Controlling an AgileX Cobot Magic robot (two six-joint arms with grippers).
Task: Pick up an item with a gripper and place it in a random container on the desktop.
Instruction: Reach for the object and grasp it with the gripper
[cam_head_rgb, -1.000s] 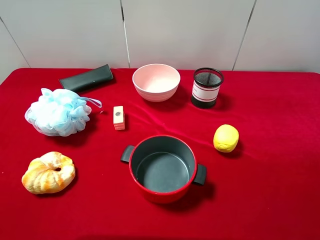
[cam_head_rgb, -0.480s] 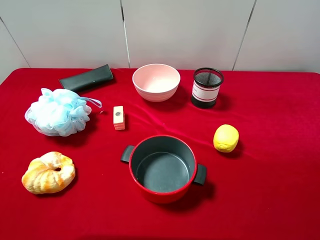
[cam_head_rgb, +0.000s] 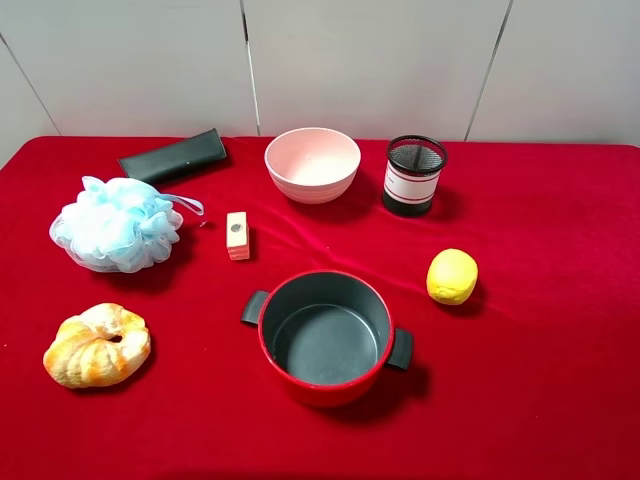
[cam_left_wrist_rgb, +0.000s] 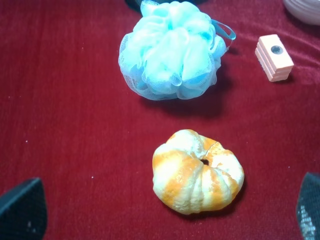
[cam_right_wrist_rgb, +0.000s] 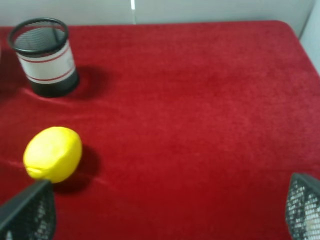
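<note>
The yellow lemon-shaped item (cam_head_rgb: 452, 276) lies on the red desktop (cam_head_rgb: 560, 230) at the right, and shows in the right wrist view (cam_right_wrist_rgb: 53, 153). The black mesh container (cam_head_rgb: 413, 176) stands upright behind it, and shows in the right wrist view (cam_right_wrist_rgb: 45, 56). Neither arm shows in the exterior high view. My right gripper (cam_right_wrist_rgb: 167, 197) is open and empty, its fingers (cam_right_wrist_rgb: 30, 212) spread wide, short of the item. My left gripper (cam_left_wrist_rgb: 167, 200) is open and empty, its fingers (cam_left_wrist_rgb: 22, 212) spread wide over the croissant area.
A red pot with black handles (cam_head_rgb: 325, 335) stands front centre. A pink bowl (cam_head_rgb: 312, 163) is at the back. A beige block (cam_head_rgb: 237, 235), a blue bath puff (cam_head_rgb: 117, 224), a dark case (cam_head_rgb: 172, 156) and a croissant (cam_head_rgb: 96, 345) lie on the left.
</note>
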